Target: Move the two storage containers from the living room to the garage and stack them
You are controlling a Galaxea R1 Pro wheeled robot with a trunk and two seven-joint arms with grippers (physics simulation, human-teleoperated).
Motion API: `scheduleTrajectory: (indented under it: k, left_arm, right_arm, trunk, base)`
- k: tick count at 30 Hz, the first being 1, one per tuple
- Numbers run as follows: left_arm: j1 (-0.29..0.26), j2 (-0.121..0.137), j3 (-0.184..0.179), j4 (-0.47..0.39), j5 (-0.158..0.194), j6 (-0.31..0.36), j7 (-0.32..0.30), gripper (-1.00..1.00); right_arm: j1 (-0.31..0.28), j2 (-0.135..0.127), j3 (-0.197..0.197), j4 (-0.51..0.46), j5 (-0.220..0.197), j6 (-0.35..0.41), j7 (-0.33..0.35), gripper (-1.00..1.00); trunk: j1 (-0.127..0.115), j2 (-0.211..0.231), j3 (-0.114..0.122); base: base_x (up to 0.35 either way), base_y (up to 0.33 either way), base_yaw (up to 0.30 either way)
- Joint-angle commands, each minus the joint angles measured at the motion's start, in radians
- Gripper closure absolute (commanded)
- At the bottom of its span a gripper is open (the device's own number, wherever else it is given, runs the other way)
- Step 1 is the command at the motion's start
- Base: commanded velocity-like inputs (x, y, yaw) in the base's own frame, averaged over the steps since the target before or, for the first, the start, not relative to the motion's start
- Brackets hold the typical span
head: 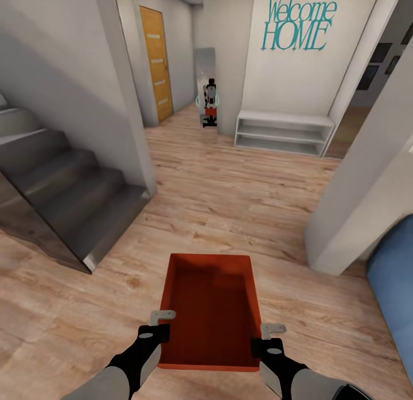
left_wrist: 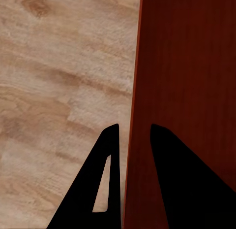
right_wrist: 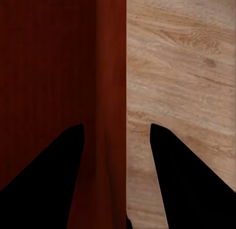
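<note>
Orange-red open-top rectangular storage bin (head: 212,308) carried over light wood-plank floor (head: 241,199).

The left pincer (head: 162,326) clamps the bin's left wall and the right pincer (head: 265,338) its right wall, one finger inside and one outside each. Ahead lie grey stairs (head: 63,188), an orange wooden door (head: 156,62), a white low shelf (head: 284,132) and teal "Welcome HOME" lettering (head: 298,23).

One storage container (head: 211,308), an orange-red rectangular open-top bin with thin plain walls, sits level at 6 o'clock in the head view, long axis running toward 12 o'clock. It is empty, carried above the light wood-plank floor (head: 241,199), its two long walls pinched near the close end.
</note>
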Motion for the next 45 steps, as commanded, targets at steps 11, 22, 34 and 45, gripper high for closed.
scheduleTrajectory:
  k: [11,22,34,45]
  left_arm:
    - [0.001,0.007,0.002,0.0,-0.004,0.007,0.007,1.0]
    - [0.001,0.007,0.002,0.0,-0.004,0.007,0.007,1.0]
    - [0.001,0.007,0.002,0.0,-0.004,0.007,0.007,1.0]
    - [0.001,0.007,0.002,0.0,-0.004,0.007,0.007,1.0]
  right_arm:
    - [-0.001,-0.006,-0.01,0.0,-0.002,-0.058,-0.083,1.0]
    - [-0.001,-0.006,-0.01,0.0,-0.003,-0.058,-0.083,1.0]
    - [-0.001,-0.006,-0.01,0.0,-0.003,-0.058,-0.083,1.0]
    - [-0.001,-0.006,-0.01,0.0,-0.003,-0.058,-0.084,1.0]
  trunk:
    - [0.001,-0.001,-0.001]
    - [0.001,-0.001,-0.001]
    - [0.001,-0.001,-0.001]
    - [0.001,-0.001,-0.001]
  base:
    - [0.324,0.0,0.0]
    - [0.324,0.0,0.0]
    - [0.324,0.0,0.0]
    - [0.324,0.0,-0.058]
